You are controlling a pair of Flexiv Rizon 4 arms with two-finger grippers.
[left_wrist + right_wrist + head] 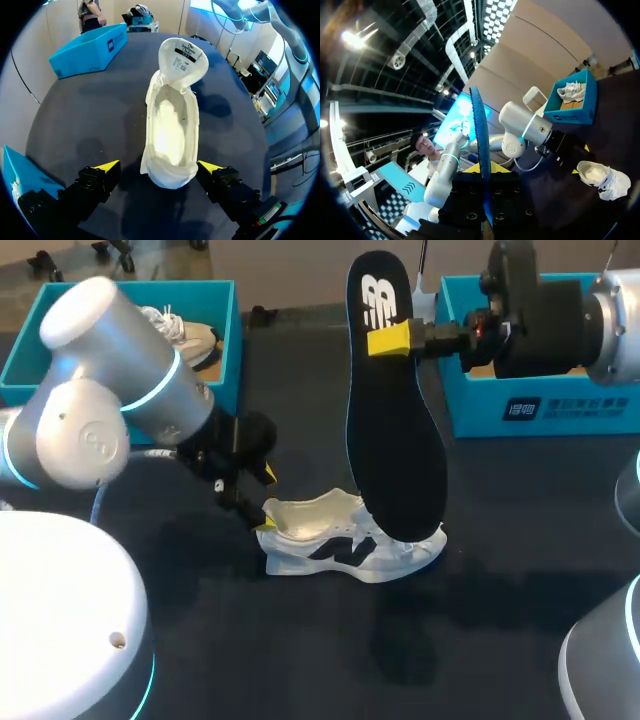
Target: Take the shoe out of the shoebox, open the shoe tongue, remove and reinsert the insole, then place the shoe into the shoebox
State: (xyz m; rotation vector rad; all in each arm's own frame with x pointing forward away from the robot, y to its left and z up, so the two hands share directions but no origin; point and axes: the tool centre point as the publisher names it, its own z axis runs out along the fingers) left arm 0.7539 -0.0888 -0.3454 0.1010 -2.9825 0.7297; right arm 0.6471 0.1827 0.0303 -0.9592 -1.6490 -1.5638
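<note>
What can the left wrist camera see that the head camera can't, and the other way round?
Only the left wrist view looks down inside the white shoe: pale and hollow, with the label under its folded-back tongue. Only the head view shows the black insole held up in the right gripper, and a second shoe lying in the blue box on the left. Both show the white shoe on the dark table and the left gripper at its heel.

left arm [90, 430] and right arm [615, 315]: rounded white shells with glowing cyan joint rings. left pincer [266, 498] and right pincer [388, 340]: black blocks, yellow tips.
</note>
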